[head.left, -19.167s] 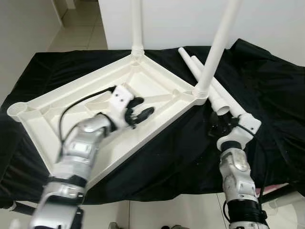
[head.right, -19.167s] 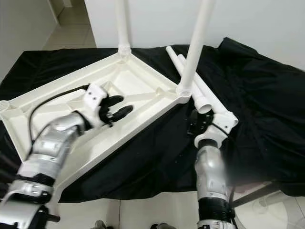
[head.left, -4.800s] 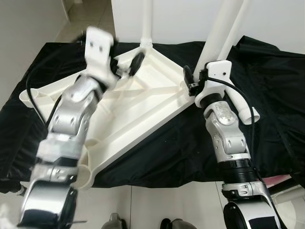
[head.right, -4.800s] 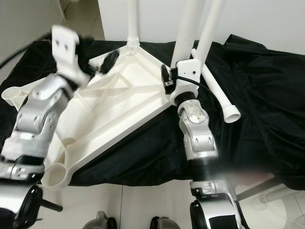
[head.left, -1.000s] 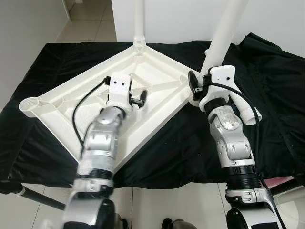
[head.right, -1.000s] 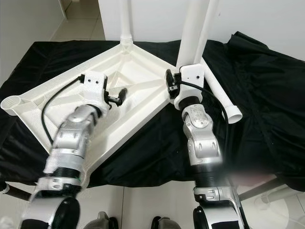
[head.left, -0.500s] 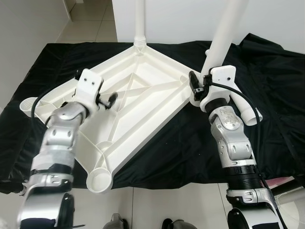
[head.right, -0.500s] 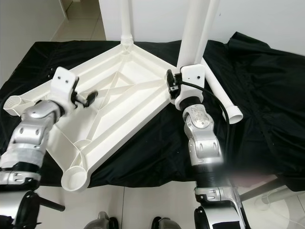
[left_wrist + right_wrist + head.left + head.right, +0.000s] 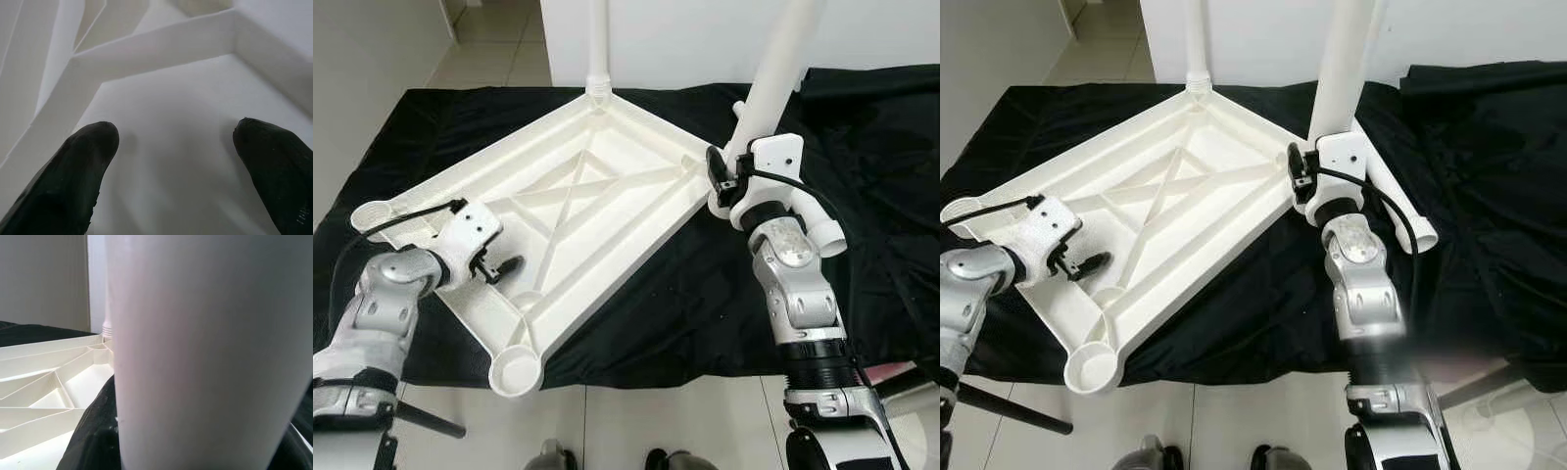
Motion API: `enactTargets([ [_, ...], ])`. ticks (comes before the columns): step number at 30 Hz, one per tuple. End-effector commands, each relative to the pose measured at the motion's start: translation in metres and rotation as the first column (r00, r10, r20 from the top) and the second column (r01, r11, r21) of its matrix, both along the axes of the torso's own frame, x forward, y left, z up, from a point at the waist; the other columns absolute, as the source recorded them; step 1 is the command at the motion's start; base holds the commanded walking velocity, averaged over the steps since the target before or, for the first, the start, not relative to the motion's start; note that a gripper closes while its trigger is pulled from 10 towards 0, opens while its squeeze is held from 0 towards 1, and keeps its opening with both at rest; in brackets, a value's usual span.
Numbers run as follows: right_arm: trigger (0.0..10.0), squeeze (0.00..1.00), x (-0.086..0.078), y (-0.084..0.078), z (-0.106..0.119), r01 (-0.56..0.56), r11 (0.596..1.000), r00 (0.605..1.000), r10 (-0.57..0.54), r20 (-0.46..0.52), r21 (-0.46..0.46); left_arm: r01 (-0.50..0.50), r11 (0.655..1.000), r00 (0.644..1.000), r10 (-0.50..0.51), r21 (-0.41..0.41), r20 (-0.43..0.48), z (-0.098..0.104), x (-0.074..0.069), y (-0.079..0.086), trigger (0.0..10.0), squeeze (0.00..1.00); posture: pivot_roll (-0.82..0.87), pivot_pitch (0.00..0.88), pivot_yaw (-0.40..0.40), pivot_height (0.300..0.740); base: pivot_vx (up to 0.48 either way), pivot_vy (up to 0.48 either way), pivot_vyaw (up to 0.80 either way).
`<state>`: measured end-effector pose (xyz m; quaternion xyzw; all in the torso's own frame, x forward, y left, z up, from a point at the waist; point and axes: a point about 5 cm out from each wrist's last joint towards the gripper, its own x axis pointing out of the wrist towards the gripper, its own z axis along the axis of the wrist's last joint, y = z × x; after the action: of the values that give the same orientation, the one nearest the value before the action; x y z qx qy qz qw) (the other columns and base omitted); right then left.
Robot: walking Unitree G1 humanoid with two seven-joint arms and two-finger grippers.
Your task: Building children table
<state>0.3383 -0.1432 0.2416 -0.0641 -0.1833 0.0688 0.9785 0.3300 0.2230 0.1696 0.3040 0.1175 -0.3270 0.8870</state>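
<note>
The white tabletop (image 9: 607,211) lies upside down on a black cloth. Two white legs stand in its sockets: one at the far corner (image 9: 598,49), one at the right corner (image 9: 773,88). My right gripper (image 9: 718,178) sits at the base of the right leg (image 9: 205,352), shut around it. My left gripper (image 9: 501,266) hovers open over the ribbed underside near the tabletop's left front edge; its black fingers (image 9: 73,181) are spread apart above bare white plastic (image 9: 171,147). Empty sockets show at the left corner (image 9: 372,213) and the near corner (image 9: 514,372).
A loose white leg (image 9: 820,233) lies on the black cloth (image 9: 705,294) behind my right arm. The cloth bunches up at the far right (image 9: 891,117). Tiled floor (image 9: 636,431) lies below the front edge, and a white wall stands behind.
My left gripper has drawn back from the middle of the tabletop toward its left front edge. The right gripper has come up to the leg's base.
</note>
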Motion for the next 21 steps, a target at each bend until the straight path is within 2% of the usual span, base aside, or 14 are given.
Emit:
enactTargets([
  [1,10.0,0.00,-0.003,0.000,0.000,-0.003,1.000,1.000,0.003,0.005,-0.005,0.077,0.997,0.996,-0.078,-0.010,-0.051,-0.004,-0.008,-0.006,10.0,0.00,-0.05,0.131,0.015,0.740,0.000,0.000,0.00],
  [2,10.0,0.00,-0.003,0.000,0.001,-0.004,1.000,1.000,0.004,0.006,-0.006,0.132,0.991,0.988,-0.134,-0.023,-0.075,-0.005,-0.013,-0.011,10.0,0.00,-0.05,0.130,0.014,0.740,0.000,0.000,0.00],
  [3,10.0,0.00,-0.003,0.000,0.001,-0.004,1.000,1.000,0.004,0.006,-0.006,0.132,0.991,0.988,-0.134,-0.023,-0.075,-0.005,-0.013,-0.011,10.0,0.00,-0.05,0.130,0.014,0.740,0.000,0.000,0.00],
  [4,10.0,0.00,-0.002,0.000,0.001,-0.005,1.000,1.000,0.005,0.006,-0.008,0.211,0.977,0.971,-0.214,-0.040,-0.104,-0.007,-0.021,-0.022,10.0,0.00,-0.05,0.129,0.012,0.740,0.000,0.000,0.00],
  [6,10.0,0.00,-0.002,0.000,0.001,-0.006,1.000,1.000,0.006,0.006,-0.009,0.237,0.971,0.964,-0.240,-0.044,-0.110,-0.007,-0.023,-0.025,10.0,0.00,-0.05,0.129,0.012,0.740,0.000,0.000,0.00],
  [10,10.0,0.00,-0.002,0.000,0.000,-0.008,1.000,1.000,0.008,0.004,-0.013,0.332,0.938,0.933,-0.342,-0.098,-0.114,-0.010,-0.030,-0.051,10.0,0.00,-0.05,0.124,0.011,0.740,0.000,0.000,0.00],
  [21,10.0,0.00,-0.003,-0.003,-0.002,0.002,1.000,1.000,-0.002,0.001,-0.015,0.400,0.907,0.902,-0.415,-0.129,-0.119,-0.016,-0.039,-0.076,10.0,0.00,-0.05,0.125,0.019,0.740,0.000,0.000,0.00],
])
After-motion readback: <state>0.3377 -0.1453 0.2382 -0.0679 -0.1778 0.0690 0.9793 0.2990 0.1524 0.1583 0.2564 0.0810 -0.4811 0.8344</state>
